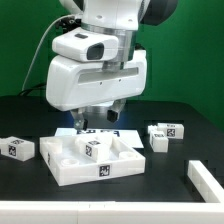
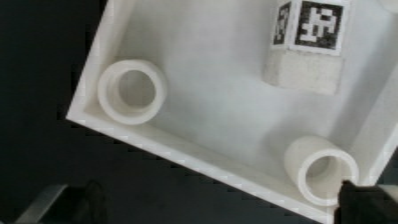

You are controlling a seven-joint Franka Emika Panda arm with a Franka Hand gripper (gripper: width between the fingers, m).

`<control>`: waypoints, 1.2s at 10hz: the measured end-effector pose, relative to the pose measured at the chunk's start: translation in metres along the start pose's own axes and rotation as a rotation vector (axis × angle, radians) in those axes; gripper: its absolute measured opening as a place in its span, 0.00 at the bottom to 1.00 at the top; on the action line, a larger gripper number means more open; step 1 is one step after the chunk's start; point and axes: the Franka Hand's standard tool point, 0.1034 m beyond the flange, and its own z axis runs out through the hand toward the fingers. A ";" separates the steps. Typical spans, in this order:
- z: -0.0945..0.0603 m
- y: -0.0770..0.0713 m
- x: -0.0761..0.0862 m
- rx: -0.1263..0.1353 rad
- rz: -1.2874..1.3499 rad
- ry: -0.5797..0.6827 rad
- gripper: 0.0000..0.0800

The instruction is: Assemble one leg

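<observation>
The wide white panel (image 1: 95,158) lies at the table's middle, with round sockets (image 2: 134,90) at its corners. A small white leg with a square tag (image 1: 97,148) lies on its side on the panel, and it also shows in the wrist view (image 2: 306,45). My gripper (image 1: 100,116) hangs above the panel's near edge, in front of that leg. In the wrist view the gripper (image 2: 214,205) is open and empty. One dark fingertip (image 2: 63,205) is over the black table and the other is by a corner socket (image 2: 324,168).
More loose legs lie on the black table: one at the exterior view's left (image 1: 17,148) and a pair at the right (image 1: 165,132). The marker board (image 1: 112,131) lies behind the panel, under the arm.
</observation>
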 end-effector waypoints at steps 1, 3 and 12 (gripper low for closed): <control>0.007 0.013 -0.021 0.016 0.088 0.015 0.81; 0.033 0.033 -0.062 0.014 0.217 0.053 0.81; 0.081 0.055 -0.069 0.043 0.305 0.045 0.81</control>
